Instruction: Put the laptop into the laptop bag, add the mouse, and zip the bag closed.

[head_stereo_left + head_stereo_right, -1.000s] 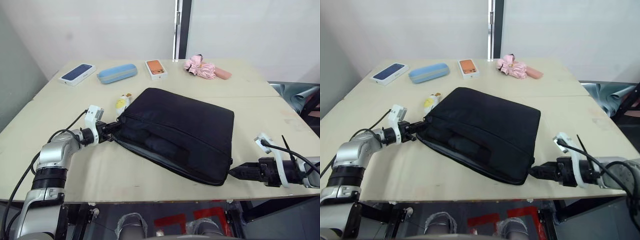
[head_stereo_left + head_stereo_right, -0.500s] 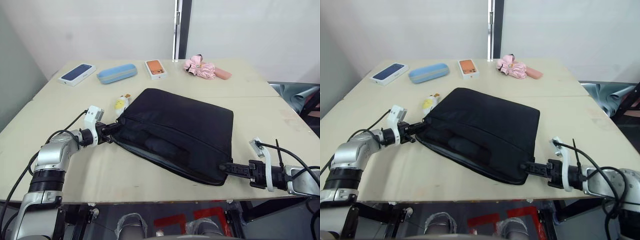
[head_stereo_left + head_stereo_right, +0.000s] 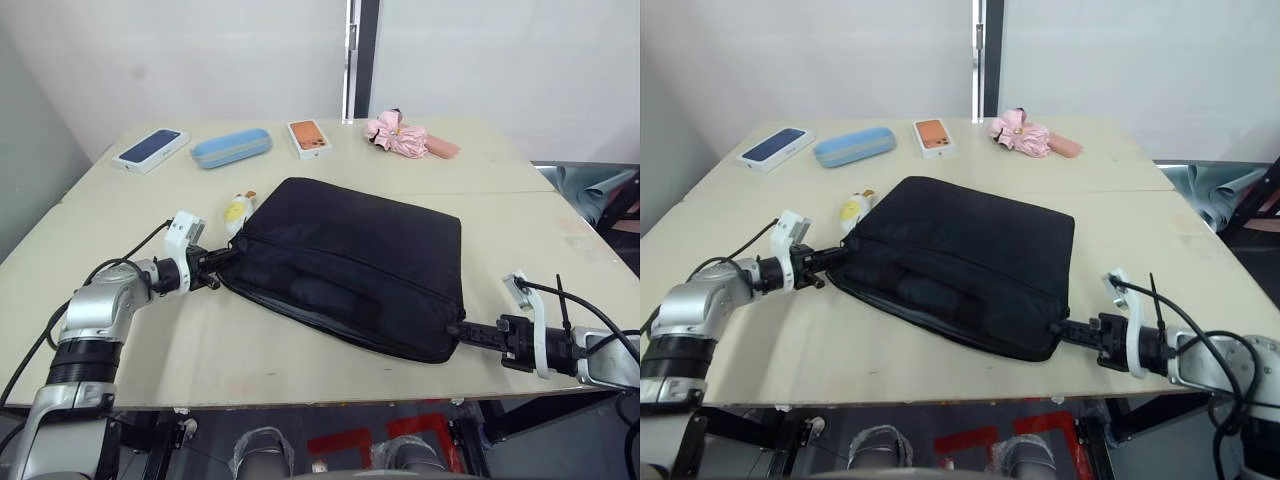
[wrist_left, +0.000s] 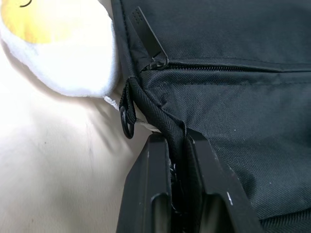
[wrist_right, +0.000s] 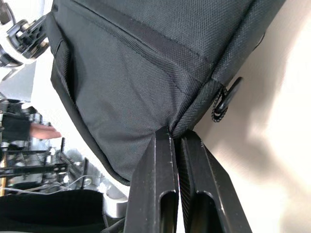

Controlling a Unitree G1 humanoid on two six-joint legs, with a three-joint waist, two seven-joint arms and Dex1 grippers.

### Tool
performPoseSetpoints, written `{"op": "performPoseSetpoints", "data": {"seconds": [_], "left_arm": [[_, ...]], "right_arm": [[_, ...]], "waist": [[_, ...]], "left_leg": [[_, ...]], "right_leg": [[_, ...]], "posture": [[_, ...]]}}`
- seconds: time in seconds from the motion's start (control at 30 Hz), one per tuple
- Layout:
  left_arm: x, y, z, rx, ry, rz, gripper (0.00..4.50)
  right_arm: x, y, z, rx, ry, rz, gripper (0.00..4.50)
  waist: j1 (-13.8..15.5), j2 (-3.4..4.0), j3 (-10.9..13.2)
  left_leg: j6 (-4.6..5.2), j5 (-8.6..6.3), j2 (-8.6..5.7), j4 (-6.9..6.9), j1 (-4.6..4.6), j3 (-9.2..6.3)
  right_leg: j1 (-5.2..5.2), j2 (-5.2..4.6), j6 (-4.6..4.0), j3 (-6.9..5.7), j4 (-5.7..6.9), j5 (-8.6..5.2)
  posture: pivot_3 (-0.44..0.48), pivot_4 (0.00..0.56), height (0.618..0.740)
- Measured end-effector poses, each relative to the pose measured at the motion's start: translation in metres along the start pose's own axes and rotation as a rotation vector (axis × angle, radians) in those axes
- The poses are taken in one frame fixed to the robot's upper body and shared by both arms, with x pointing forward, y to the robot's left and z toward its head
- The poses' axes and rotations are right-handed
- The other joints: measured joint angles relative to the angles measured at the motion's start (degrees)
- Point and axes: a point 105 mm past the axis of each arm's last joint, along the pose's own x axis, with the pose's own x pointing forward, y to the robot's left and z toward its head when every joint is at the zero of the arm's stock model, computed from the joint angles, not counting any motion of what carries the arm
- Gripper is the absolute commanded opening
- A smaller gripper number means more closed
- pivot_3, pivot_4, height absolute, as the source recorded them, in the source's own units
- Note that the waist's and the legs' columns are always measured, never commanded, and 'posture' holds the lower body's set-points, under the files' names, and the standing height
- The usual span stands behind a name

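Observation:
The black laptop bag lies flat and slanted across the middle of the table. A yellowish-white plush charm rests by its far left corner. My left gripper is shut on the fabric edge at that left corner; the left wrist view shows the fingers pinching a fold just below a zip pull. My right gripper is at the bag's near right corner, and its fingers are closed on the corner fabric beside a small ring. The laptop and the mouse are hidden.
Along the far side of the table lie a dark-blue phone box, a light-blue oval case, an orange phone box and a pink folded umbrella. The table's front edge runs just below the bag.
My right gripper has moved in to the bag's near right corner and closed on it. The left gripper keeps its hold on the left corner.

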Motion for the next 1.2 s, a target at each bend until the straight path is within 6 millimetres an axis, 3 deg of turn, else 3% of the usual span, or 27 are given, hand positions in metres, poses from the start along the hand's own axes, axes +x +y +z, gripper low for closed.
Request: {"op": "performPoseSetpoints", "data": {"seconds": [0.3,0.5,1.2], "left_arm": [[-0.044,-0.010,-0.021,-0.032,0.047,0.027,0.00],[-0.061,-0.018,-0.033,-0.058,0.057,0.066,0.00],[-0.075,-0.030,-0.049,-0.106,0.051,0.116,0.00]], "right_arm": [[0.015,0.006,0.016,-0.076,0.053,0.015,0.03],[0.021,0.007,0.019,-0.107,0.082,0.035,0.03],[0.028,0.005,0.029,-0.136,0.062,0.045,0.03]], "waist": [[0.03,0.03,0.01],[0.27,0.03,0.01],[0.01,0.06,-0.04]], "left_leg": [[-0.01,0.00,0.02,-0.14,-0.03,0.04],[-0.01,-0.01,0.01,-0.14,0.02,0.04],[0.01,0.00,0.02,-0.10,0.05,0.06]], "right_leg": [[-0.09,0.03,0.01,-0.01,-0.05,-0.03],[-0.03,0.01,0.02,-0.01,-0.04,-0.03],[0.01,0.04,0.02,0.01,-0.04,-0.03]], "posture": [[0.000,0.150,0.740],[0.000,0.150,0.740],[0.000,0.150,0.740]]}}
